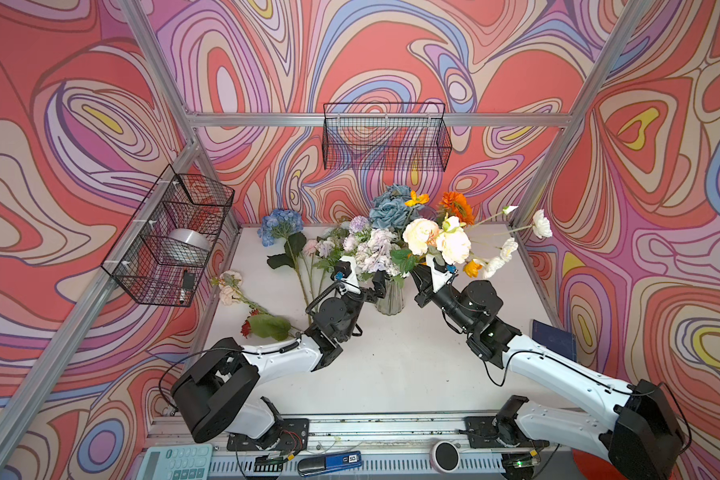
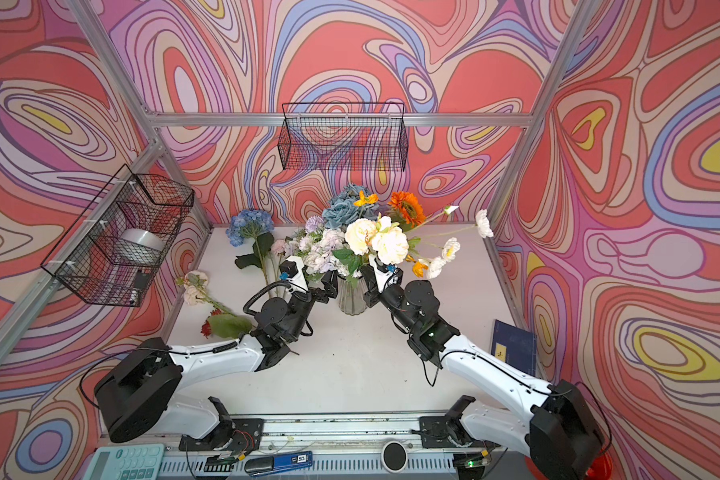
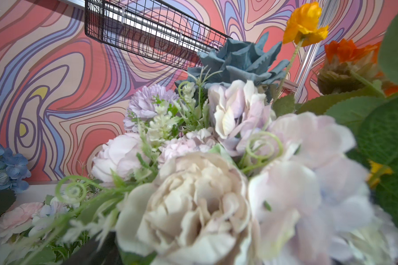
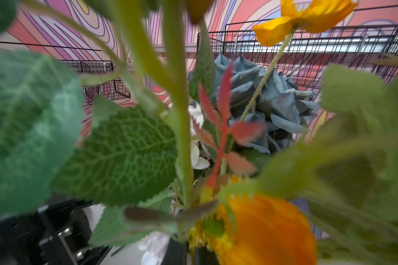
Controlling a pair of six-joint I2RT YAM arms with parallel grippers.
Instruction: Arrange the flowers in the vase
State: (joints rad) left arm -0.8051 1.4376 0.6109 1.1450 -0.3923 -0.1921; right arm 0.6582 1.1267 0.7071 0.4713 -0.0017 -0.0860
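The left fingers (image 1: pixel 378 283) stand spread wide, just beside the neck of the glass vase (image 1: pixel 389 301), which sits between them and the right fingers (image 1: pixel 418 277). The right fingers are closed on a green stem (image 4: pixel 182 142) under the cream roses (image 1: pixel 437 241). A blue hydrangea (image 1: pixel 280 224) lies on the desk (image 1: pixel 391 365) beyond the left fingers.

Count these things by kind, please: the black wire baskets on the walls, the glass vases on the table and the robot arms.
Wire baskets: 2
Glass vase: 1
Robot arms: 2
Total: 5
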